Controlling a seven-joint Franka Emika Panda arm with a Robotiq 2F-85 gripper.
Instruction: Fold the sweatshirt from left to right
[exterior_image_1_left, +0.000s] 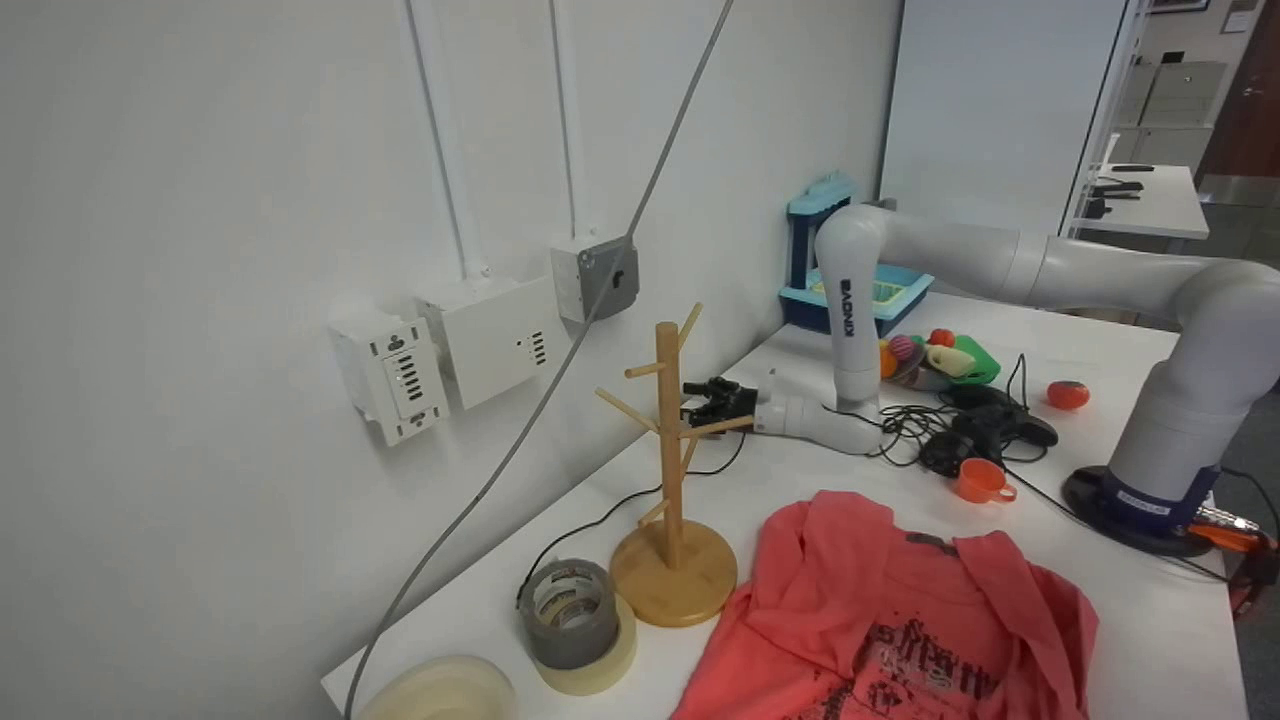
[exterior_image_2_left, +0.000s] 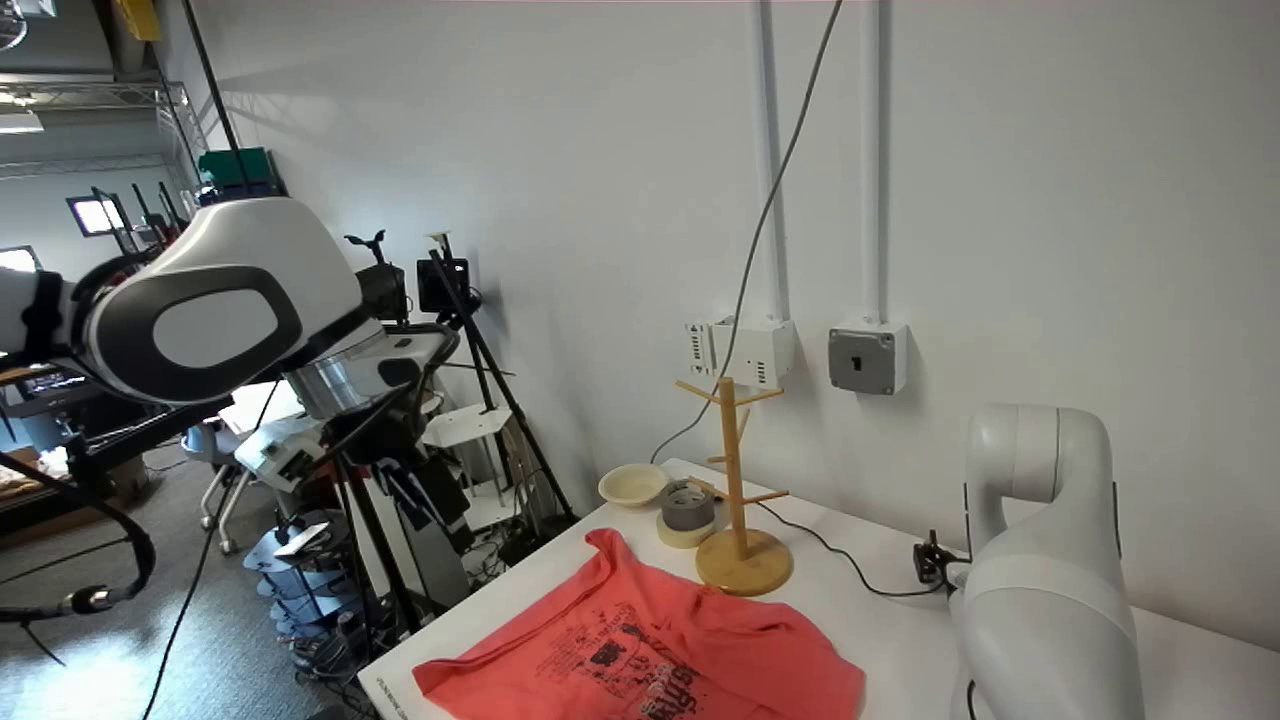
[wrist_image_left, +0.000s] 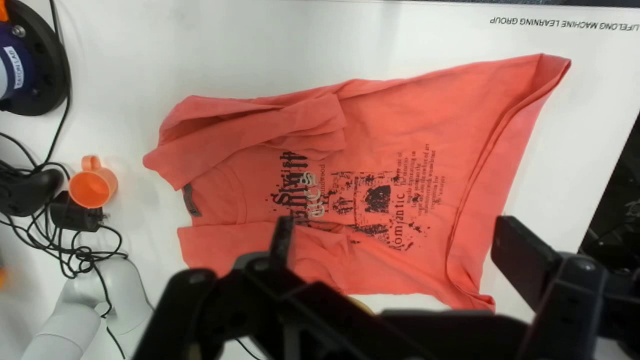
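Observation:
The coral-red sweatshirt (exterior_image_1_left: 830, 610) lies rumpled on the white table, its dark print facing up; it also shows in an exterior view (exterior_image_2_left: 600, 660) and in the wrist view (wrist_image_left: 425, 110). In the wrist view both sleeves are folded inward over its front, and the hem is at the right with a turned-up edge. My gripper (wrist_image_left: 400, 242) is open and empty, high above the cloth, with its fingers wide apart. In an exterior view my gripper (exterior_image_2_left: 430, 495) hangs at the left, above and apart from the sweatshirt. The cloth's lower part is cut off in both exterior views.
A wooden mug tree (exterior_image_1_left: 671, 450) stands close beside the sweatshirt. Tape rolls (exterior_image_1_left: 575, 630) and a cream bowl (exterior_image_2_left: 633, 484) stand near it. An orange cup (wrist_image_left: 93, 182), tangled cables (wrist_image_left: 82, 255) and a second, white robot arm (exterior_image_1_left: 1010, 262) are beyond the collar end.

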